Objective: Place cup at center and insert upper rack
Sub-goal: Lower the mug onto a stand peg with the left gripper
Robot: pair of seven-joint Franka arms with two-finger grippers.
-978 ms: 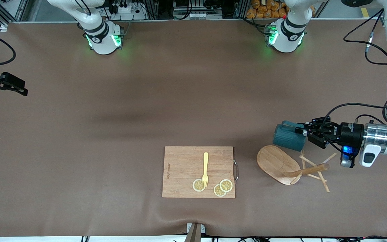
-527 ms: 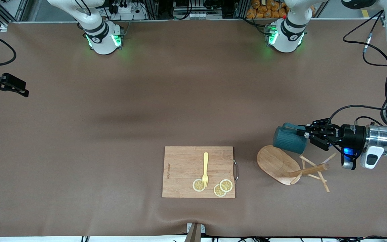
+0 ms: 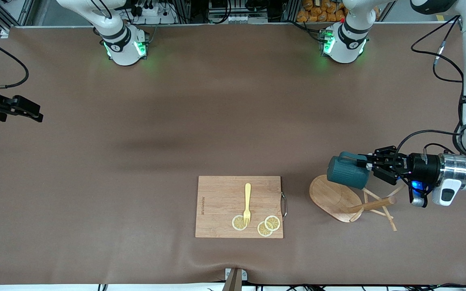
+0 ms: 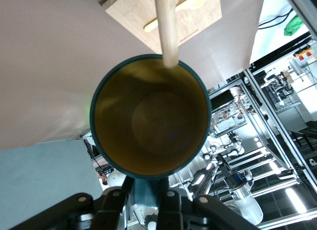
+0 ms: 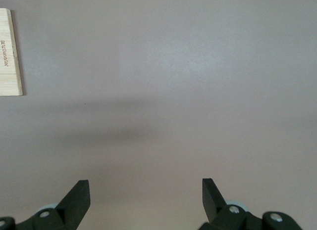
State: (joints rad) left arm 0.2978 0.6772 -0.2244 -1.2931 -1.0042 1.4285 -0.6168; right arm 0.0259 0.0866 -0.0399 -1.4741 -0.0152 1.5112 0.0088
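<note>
Front view: left gripper (image 3: pixel 368 165) clamped on the cup's (image 3: pixel 347 173) loop handle, cup carried on its side in the air over the oval base of the upper rack (image 3: pixel 335 197), which lies toppled toward the left arm's end, beside the cutting board (image 3: pixel 221 194). Cup looks rigid, glazed, probably slippery and chippable; handle grip seems sensible but may swing. Rack looks light, stiff wood; post is likely the best hold, pegs thin. Right gripper (image 5: pixel 145 196) spread wide, holding nothing, waiting over bare table (image 5: pixel 198 67).

No legible text; cutting board (image 3: pixel 239 206) edge engraving and left arm band lettering unreadable.
</note>
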